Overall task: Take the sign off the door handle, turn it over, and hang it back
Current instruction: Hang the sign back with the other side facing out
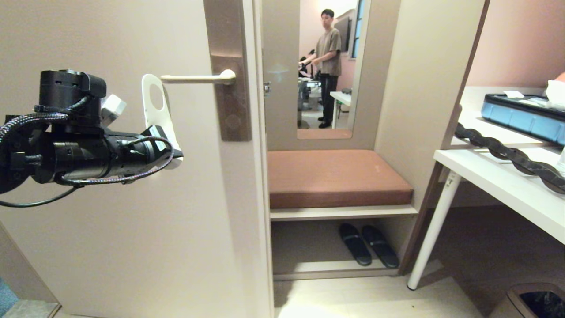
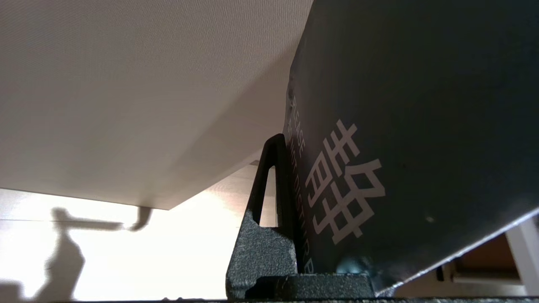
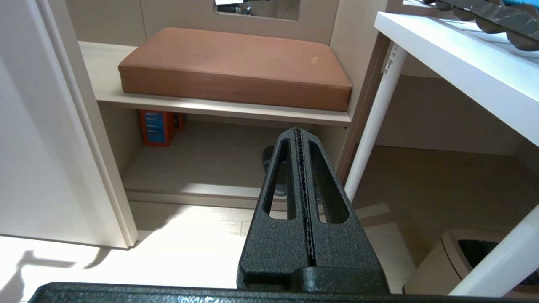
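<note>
White-faced sign [image 1: 155,104] sits pinched in your closed left gripper [image 1: 170,148] at nine o'clock of the door handle [image 1: 196,79], so you next thread its hole onto the lever tip.

Brown seat cushion [image 1: 335,176] to right of left claw [image 1: 170,150], blk slippers [image 1: 366,244] on shelf lower right, mirror [image 1: 329,66] w/ person reflected upper right, white bench [image 1: 507,185] far right w/ blue case [image 1: 523,117], bin [image 1: 527,302] at floor corner.
</note>
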